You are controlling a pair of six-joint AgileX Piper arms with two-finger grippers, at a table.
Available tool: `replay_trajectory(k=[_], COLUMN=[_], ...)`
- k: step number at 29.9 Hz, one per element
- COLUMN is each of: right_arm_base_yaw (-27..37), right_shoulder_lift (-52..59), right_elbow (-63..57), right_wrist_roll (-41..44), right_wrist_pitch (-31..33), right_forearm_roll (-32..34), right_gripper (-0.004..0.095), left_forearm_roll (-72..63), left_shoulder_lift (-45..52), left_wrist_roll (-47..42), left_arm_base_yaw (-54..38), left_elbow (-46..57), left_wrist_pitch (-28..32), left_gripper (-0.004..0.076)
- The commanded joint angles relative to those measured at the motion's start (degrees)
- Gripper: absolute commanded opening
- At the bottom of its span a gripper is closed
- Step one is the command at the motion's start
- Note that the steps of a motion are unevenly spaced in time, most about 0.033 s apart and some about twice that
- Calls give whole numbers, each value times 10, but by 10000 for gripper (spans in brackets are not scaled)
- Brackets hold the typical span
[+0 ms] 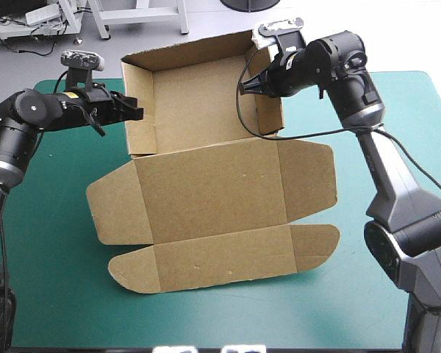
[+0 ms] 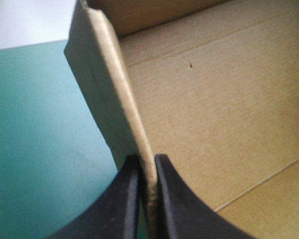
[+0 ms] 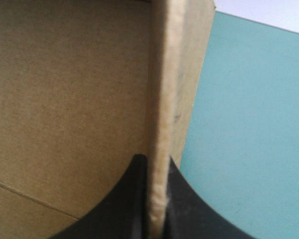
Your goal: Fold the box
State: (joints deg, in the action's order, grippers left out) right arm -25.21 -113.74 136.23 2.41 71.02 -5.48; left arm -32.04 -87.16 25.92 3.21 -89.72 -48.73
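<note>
The brown box (image 1: 206,103) is held up above the table's far part as an open tray with raised walls. Its lid (image 1: 213,191) and front flaps slope down from the raised tray toward the near side. My left gripper (image 1: 136,112) is shut on the tray's left wall (image 2: 117,99), whose folded top edge runs away between the black fingers (image 2: 128,199). My right gripper (image 1: 244,87) is shut on the tray's right wall (image 3: 172,74), with the tray's inside on one side of it and the cover on the other.
The teal-green cover (image 1: 51,243) shows on the left, right and near sides of the box. The lid's rounded side flaps (image 1: 114,209) reach out to both sides. A black cable hangs from the right wrist over the tray's right wall.
</note>
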Motion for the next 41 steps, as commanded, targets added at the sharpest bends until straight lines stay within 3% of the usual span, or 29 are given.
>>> replay_trajectory(k=[1,4,14,23,33,38,41], right_arm_base_yaw=[-20,-20,-18,3,24,15,11], right_shoulder_lift=[3,-18,-78,-131,-133,-133,-133], right_elbow=[11,-9,-73,-75,-75,-75,-75], right_wrist_roll=[-14,-10,-10,-16,-80,-113,-116], right_wrist_pitch=[6,6,6,5,5,5,5], right_forearm_roll=[-95,-94,-48,-18,18,62,87], right_gripper=[-8,-8,-8,-8,-2,141,264], left_forearm_roll=[5,36,93,139,180,187,187], left_shoulder_lift=[1,-25,-114,-176,-202,-209,-212], left_wrist_roll=[-32,-46,-74,-76,-81,-80,-80], left_arm_base_yaw=[16,16,16,16,16,16,16], left_elbow=[-54,-78,-82,-82,-82,-83,-83], left_wrist_pitch=[-53,-98,-151,-140,-145,-165,-166], left_gripper=[-6,-6,-6,-6,-1,87,211])
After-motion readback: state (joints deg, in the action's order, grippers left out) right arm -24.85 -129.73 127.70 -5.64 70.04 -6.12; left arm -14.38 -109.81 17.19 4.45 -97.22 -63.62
